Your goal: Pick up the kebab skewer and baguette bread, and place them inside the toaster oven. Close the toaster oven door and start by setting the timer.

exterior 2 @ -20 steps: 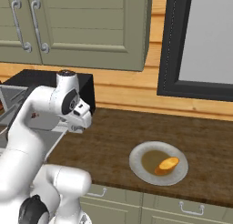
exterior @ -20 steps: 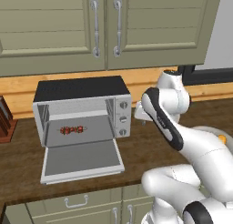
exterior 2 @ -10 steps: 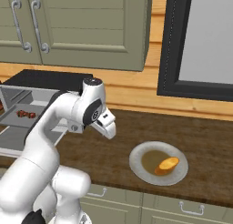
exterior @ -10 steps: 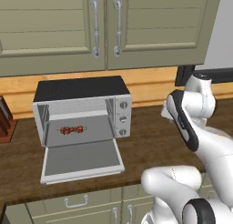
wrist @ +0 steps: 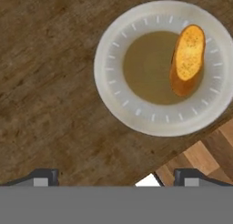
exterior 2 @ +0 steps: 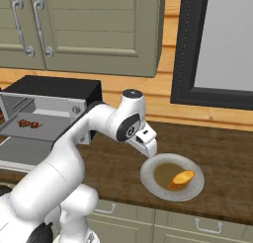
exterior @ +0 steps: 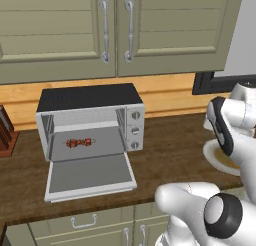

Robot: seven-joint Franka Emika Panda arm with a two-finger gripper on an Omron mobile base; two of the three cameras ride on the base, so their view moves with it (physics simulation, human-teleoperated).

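Note:
The kebab skewer (exterior: 79, 142) (exterior 2: 28, 123) lies on the rack inside the toaster oven (exterior: 90, 97) (exterior 2: 54, 89). The toaster oven door (exterior: 90, 174) (exterior 2: 20, 150) hangs down flat and open. The golden baguette bread (exterior 2: 181, 178) (wrist: 187, 59) rests on the right side of a white plate (exterior 2: 158, 187) (wrist: 109, 82) on the counter. My gripper (exterior 2: 149, 147) (wrist: 116, 177) hovers above the plate's left rim, pointing down. It is open with its fingertips wide apart and nothing between them. The bread sits off to one side of the fingers, untouched.
Three knobs (exterior: 134, 131) line the oven's right panel. A knife block (exterior: 5, 135) stands at the far left. Wall cabinets hang above, and a dark-framed window (exterior 2: 217, 44) is behind the plate. The counter's front edge runs close to the plate, with floor (wrist: 205, 159) beyond it.
My arm has swung right, away from the oven, across the counter. The gripper went from beside the oven's knob panel to above the plate's left rim. The skewer and bread stayed put.

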